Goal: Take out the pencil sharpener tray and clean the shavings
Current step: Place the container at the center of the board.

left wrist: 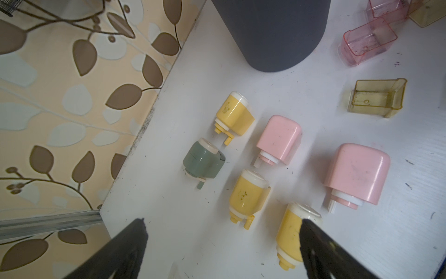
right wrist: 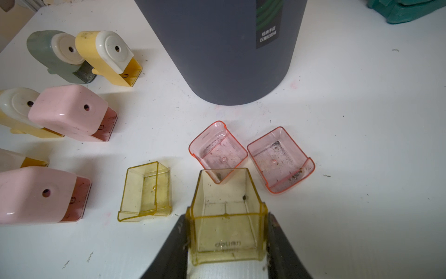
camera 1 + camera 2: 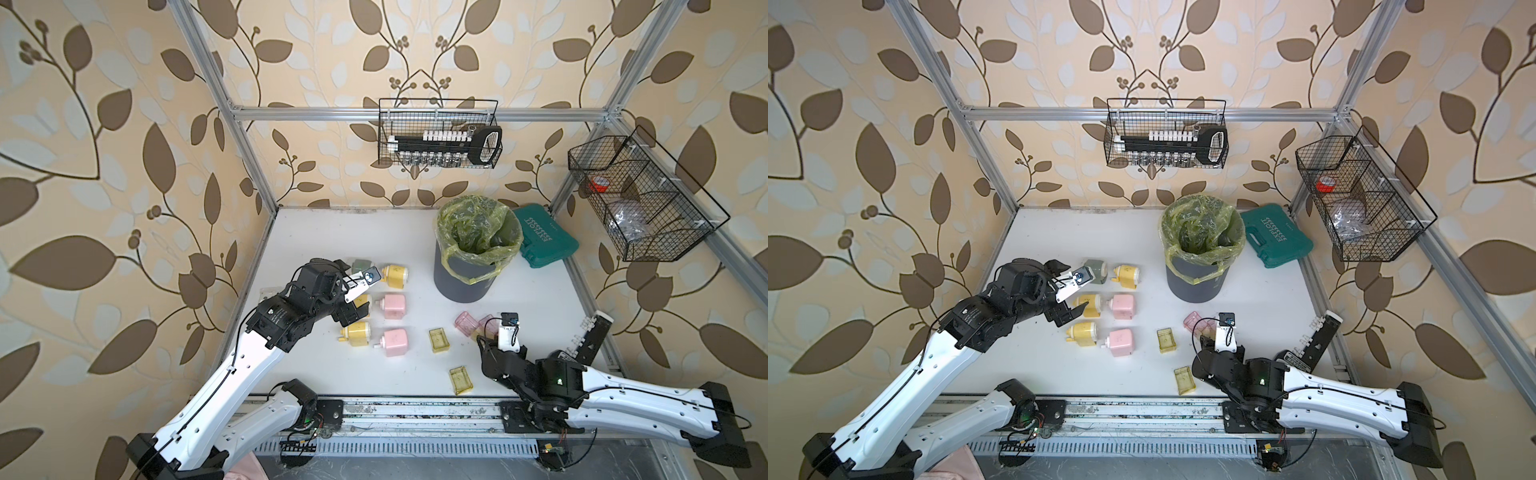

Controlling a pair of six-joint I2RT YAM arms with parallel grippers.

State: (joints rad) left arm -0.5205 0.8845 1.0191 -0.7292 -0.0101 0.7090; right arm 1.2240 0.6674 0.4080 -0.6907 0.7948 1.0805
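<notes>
My right gripper is shut on a translucent yellow tray, held low over the table; one dark speck sits inside it. Two pink trays lie just beyond it, with dark shavings clinging inside. Another yellow tray rests beside them. Several pencil sharpeners lie in rows: a green one with a dark tray still in it, yellow ones and pink ones. My left gripper hangs open above them, one finger over a yellow sharpener.
A dark bin lined with a yellow-green bag stands behind the trays. A teal case lies at the back right. One more yellow tray sits near the front rail. Wire baskets hang on the frame.
</notes>
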